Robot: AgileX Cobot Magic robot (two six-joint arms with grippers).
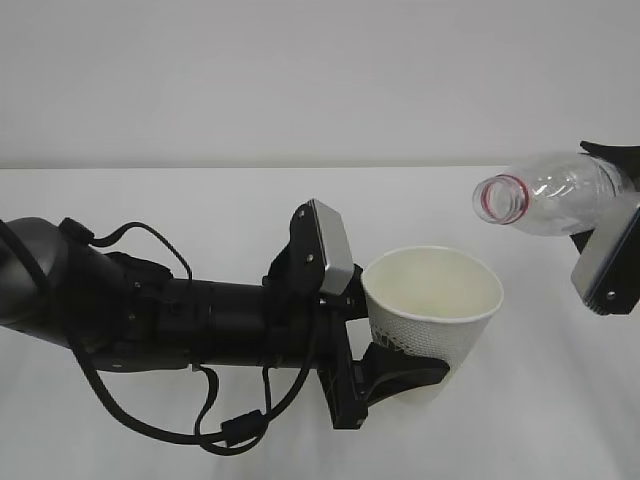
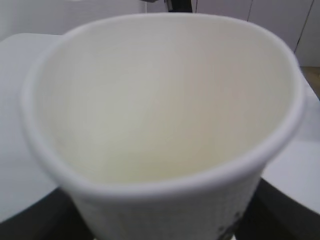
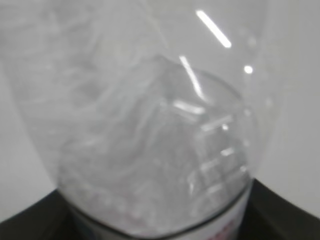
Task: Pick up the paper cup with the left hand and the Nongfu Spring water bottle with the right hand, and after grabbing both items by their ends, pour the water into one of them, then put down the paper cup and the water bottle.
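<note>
Above the white table [image 1: 180, 200], both pickups look done: the left hand [image 1: 395, 375] has the paper cup [image 1: 432, 315] lifted and upright, its black fingers [image 1: 405, 372] spread wide around the lower wall and closed against it, while the right hand [image 1: 605, 265] at the far right edge of the exterior view carries the Nongfu Spring water bottle [image 1: 545, 195] tipped nearly on its side, the uncapped mouth with its red neck ring pointing left and slightly down. The right hand's own fingertips show above and below the bottle there, and the right wrist view shows the bottle's [image 3: 150, 140] clear ribbed body filling the picture with dark jaws at either bottom corner, so the jaws appear to be closed on it at about its own width. The bottle mouth sits higher than the cup and off to its right, near the rim but not yet over the opening. No stream of water shows between them, and I cannot tell whether any liquid is in the bottle. The left wrist view looks straight into the cup [image 2: 160, 110]: cream inside, apparently dry and empty. So the pour itself seems to remain, judged from this, followed by setting both items back down on the table.
</note>
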